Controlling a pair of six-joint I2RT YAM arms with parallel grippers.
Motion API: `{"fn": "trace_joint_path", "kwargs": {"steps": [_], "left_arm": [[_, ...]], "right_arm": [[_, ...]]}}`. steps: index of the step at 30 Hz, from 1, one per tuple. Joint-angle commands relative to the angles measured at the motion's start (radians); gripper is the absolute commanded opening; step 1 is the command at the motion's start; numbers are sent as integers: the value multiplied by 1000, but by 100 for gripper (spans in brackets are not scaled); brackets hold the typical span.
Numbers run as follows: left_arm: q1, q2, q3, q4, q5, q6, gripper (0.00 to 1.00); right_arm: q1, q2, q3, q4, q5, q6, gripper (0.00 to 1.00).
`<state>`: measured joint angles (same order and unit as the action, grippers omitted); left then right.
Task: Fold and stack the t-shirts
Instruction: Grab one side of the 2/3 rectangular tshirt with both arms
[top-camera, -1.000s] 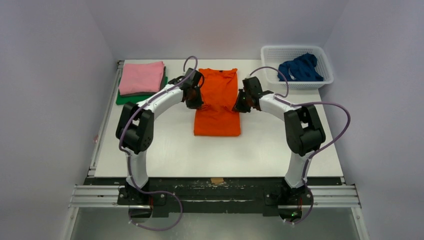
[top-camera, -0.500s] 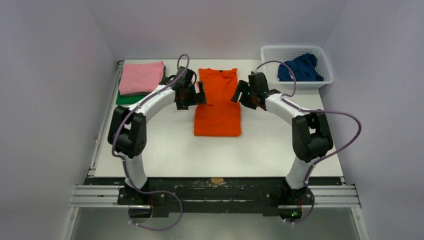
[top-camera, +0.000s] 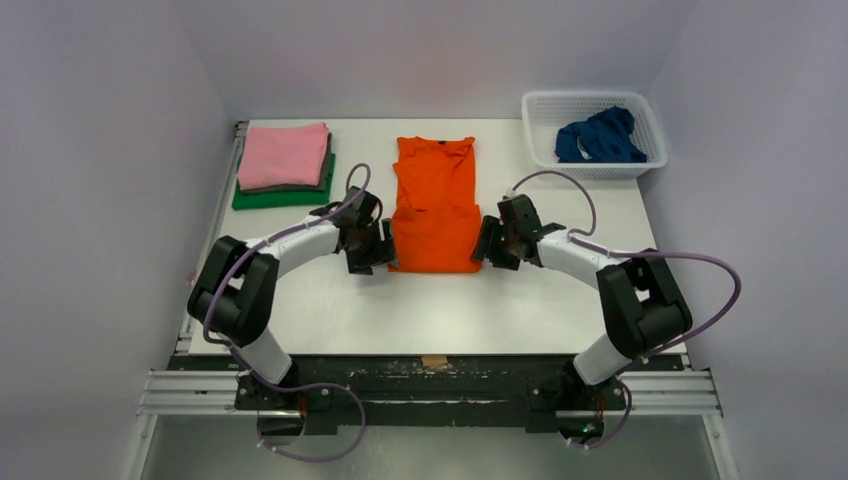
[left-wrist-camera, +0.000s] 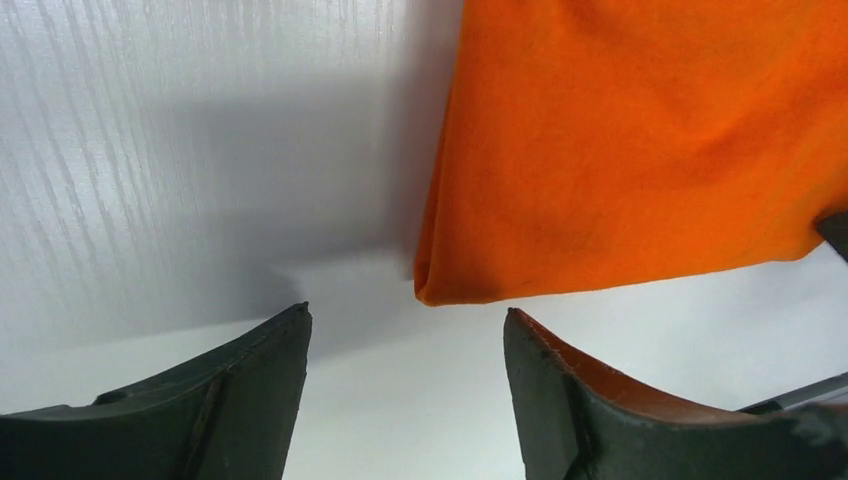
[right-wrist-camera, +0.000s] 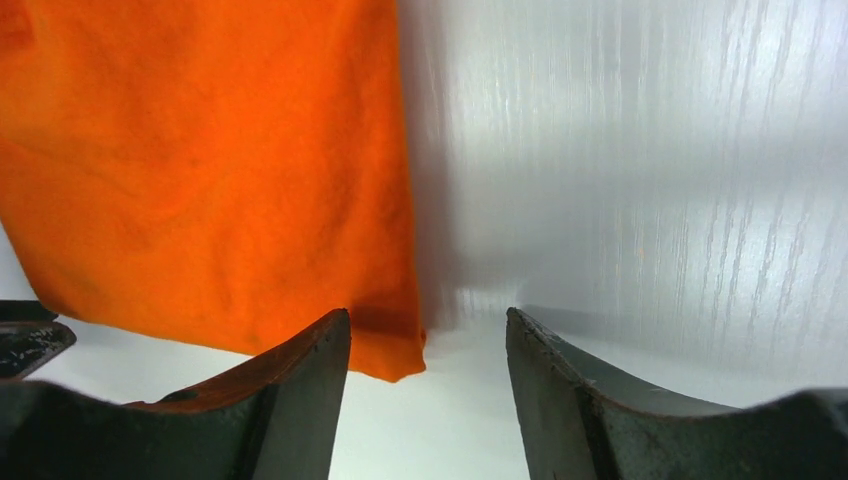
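The orange t-shirt (top-camera: 435, 205) lies flat mid-table, its sides folded in to a narrow strip, collar at the far end. My left gripper (top-camera: 384, 256) sits low at the shirt's near left corner, open and holding nothing. In the left wrist view that gripper (left-wrist-camera: 406, 310) has the orange corner (left-wrist-camera: 440, 285) just ahead of its gap. My right gripper (top-camera: 488, 249) is open at the near right corner. Seen from the right wrist, that gripper (right-wrist-camera: 428, 312) has the orange shirt (right-wrist-camera: 200, 170) tip reaching just in by the left finger. A blue shirt (top-camera: 600, 135) is bunched in the basket.
Folded pink shirt (top-camera: 283, 153) tops a stack over a dark grey layer and a green shirt (top-camera: 262, 198) at the far left. The white mesh basket (top-camera: 540, 103) stands at the far right corner. White tabletop (top-camera: 330, 310) stretches in front of the orange shirt.
Both arms drew back from the orange shirt's sides to its near corners and lowered. Both grippers went from shut to open, letting go of the cloth.
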<state>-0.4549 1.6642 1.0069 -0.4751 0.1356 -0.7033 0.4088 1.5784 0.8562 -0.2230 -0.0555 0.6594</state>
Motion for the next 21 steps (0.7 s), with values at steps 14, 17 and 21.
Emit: {"fn": "trace_joint_path", "kwargs": {"steps": [14,17,21], "left_arm": [[-21,125,17,88,41,-33,19],[-23,116,4,109,52,-36,0],[-27,62,-47,144,46,-41,0]], "right_arm": [[32,20,-65,59,-38,22,40],[41,29,-70,63,-54,29,32],[68,29,-80,80,-87,37,16]]}}
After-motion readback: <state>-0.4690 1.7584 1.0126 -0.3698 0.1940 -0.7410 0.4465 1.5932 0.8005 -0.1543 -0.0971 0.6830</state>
